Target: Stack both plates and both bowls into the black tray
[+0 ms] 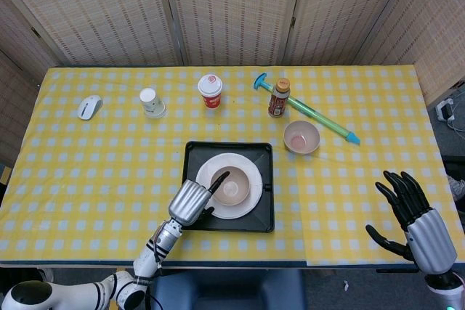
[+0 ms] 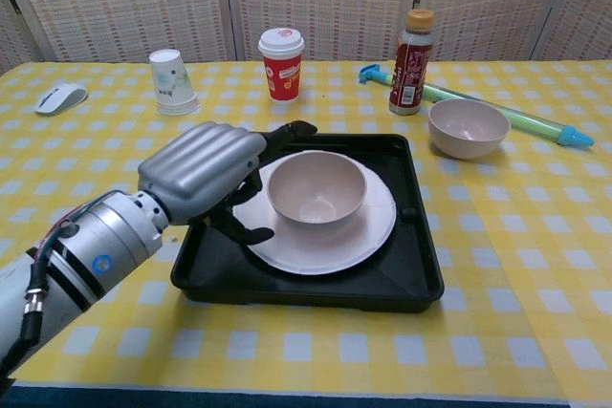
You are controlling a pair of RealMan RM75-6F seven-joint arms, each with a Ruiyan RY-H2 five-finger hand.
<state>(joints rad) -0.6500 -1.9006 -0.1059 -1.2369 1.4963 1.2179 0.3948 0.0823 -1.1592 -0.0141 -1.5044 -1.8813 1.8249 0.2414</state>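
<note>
A black tray [image 1: 266,152] [image 2: 421,284] lies at the table's middle front. In it a white plate [image 1: 245,207] [image 2: 368,228] carries a beige bowl [image 1: 231,184] [image 2: 316,188], upright. Whether a second plate lies underneath I cannot tell. My left hand [image 1: 192,201] [image 2: 206,174] hovers at the tray's left edge, fingers spread beside the bowl and holding nothing. A second beige bowl [image 1: 301,136] [image 2: 468,127] stands on the cloth right of the tray. My right hand [image 1: 418,226] hangs at the front right, fingers apart and empty; only the head view shows it.
Along the back stand a red cup [image 1: 210,91] [image 2: 281,62], an upturned white paper cup [image 1: 151,102] [image 2: 169,81], a brown bottle [image 1: 279,98] [image 2: 410,61] and a white mouse [image 1: 89,107] [image 2: 60,97]. A long green-blue pump toy [image 1: 320,115] [image 2: 516,119] lies behind the loose bowl.
</note>
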